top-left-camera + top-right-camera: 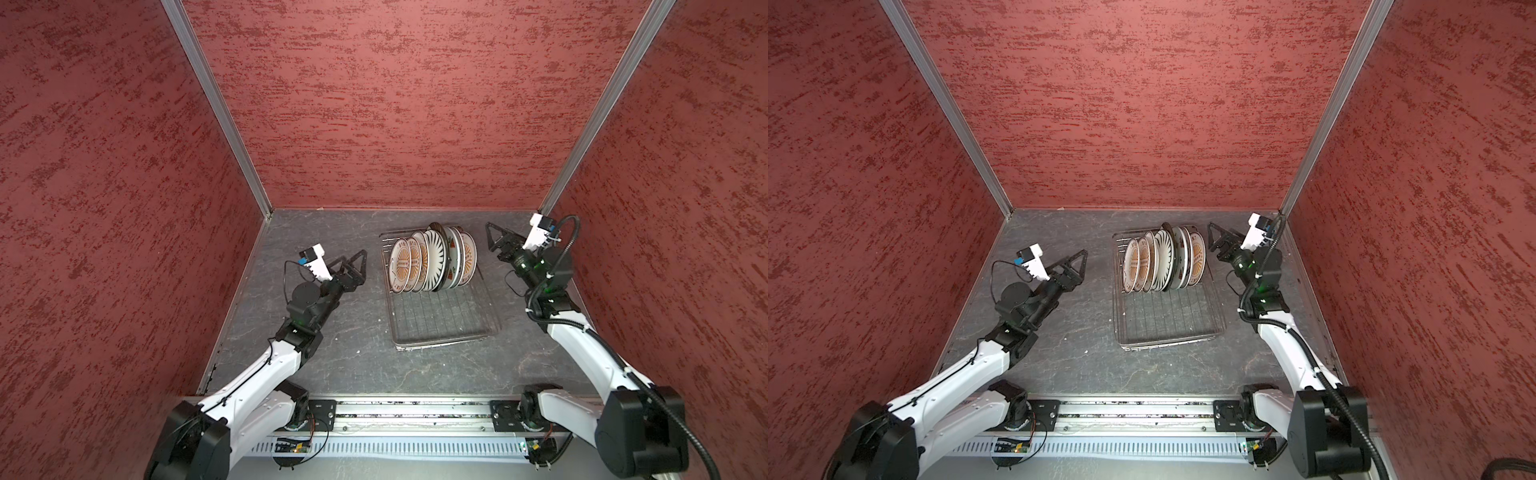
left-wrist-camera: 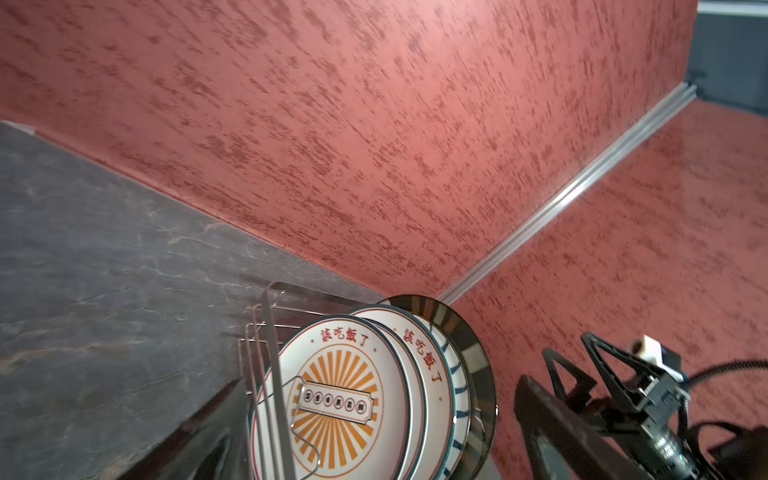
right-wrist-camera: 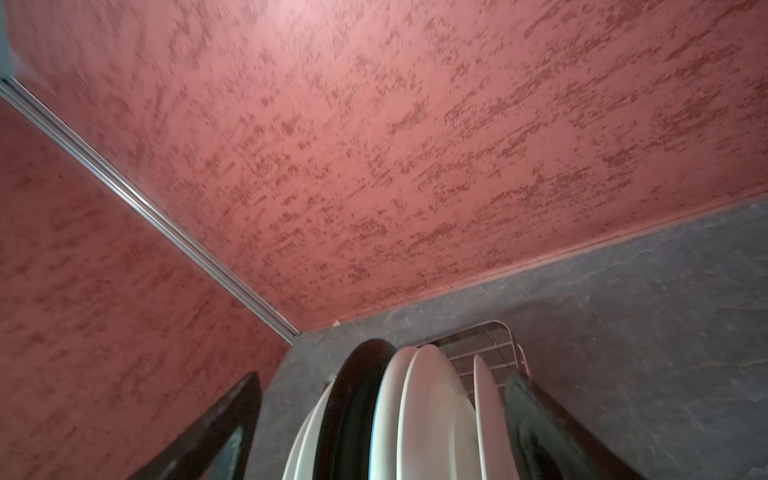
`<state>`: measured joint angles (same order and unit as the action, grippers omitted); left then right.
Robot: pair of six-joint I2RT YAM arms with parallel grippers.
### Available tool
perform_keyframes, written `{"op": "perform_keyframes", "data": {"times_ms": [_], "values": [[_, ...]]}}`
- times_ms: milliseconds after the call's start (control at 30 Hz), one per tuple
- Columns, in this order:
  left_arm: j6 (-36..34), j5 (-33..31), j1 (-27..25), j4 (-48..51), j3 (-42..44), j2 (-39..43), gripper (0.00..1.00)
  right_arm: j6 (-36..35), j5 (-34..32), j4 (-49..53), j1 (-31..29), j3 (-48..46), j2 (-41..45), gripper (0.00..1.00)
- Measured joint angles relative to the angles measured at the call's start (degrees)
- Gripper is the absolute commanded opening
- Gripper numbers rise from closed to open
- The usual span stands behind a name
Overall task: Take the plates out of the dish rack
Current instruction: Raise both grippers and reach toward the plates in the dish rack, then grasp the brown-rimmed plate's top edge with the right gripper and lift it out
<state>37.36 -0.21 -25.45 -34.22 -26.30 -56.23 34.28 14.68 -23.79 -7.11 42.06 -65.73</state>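
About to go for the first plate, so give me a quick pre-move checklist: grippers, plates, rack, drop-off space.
1. Left gripper open, holding nothing: ok.
2. Right gripper open, holding nothing: ok.
3. Both grippers apart from the plates: ok.
4. Plates stand on edge in the dish rack: ok.
5. Room for a finger between neighbouring plates: cannot tell; they stand close together.
6. Bare table left of the dish rack for setting down: ok.
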Motion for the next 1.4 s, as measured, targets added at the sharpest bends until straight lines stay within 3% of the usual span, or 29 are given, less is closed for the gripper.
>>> {"op": "perform_keyframes", "data": {"times_ms": [233,333,500,900,1200,1400], "values": [[-5.16,-2.51,-5.55,0.81,-3.91,-4.35,1.0,-7.5,-8.55,15.34,-12.61,12.83,-4.52,0.62],[-7.41,-3.26,-8.41,0.74,-3.91,-4.63,0.99,-9.86,-11.04,20.52,-15.78,16.41,-5.4,0.58],[-8.68,-3.19,-8.72,-2.25,-3.08,-4.66,0.99,-13.25,-18.18,29.31,-19.93,22.23,-8.76,0.47],[-10.21,2.71,-8.9,-5.97,-2.93,-6.62,0.99,-16.33,-26.27,40.52,-23.78,29.81,-19.63,0.39],[-9.77,2.91,-8.92,-6.51,-2.93,-9.49,0.99,-16.57,-31.56,45.83,-24.57,33.33,-24.28,0.2],[-9.73,2.84,-8.96,-6.51,-2.93,-10.1,0.99,-16.26,-35.23,49.11,-25.35,35.3,-25.24,0.2]]}}
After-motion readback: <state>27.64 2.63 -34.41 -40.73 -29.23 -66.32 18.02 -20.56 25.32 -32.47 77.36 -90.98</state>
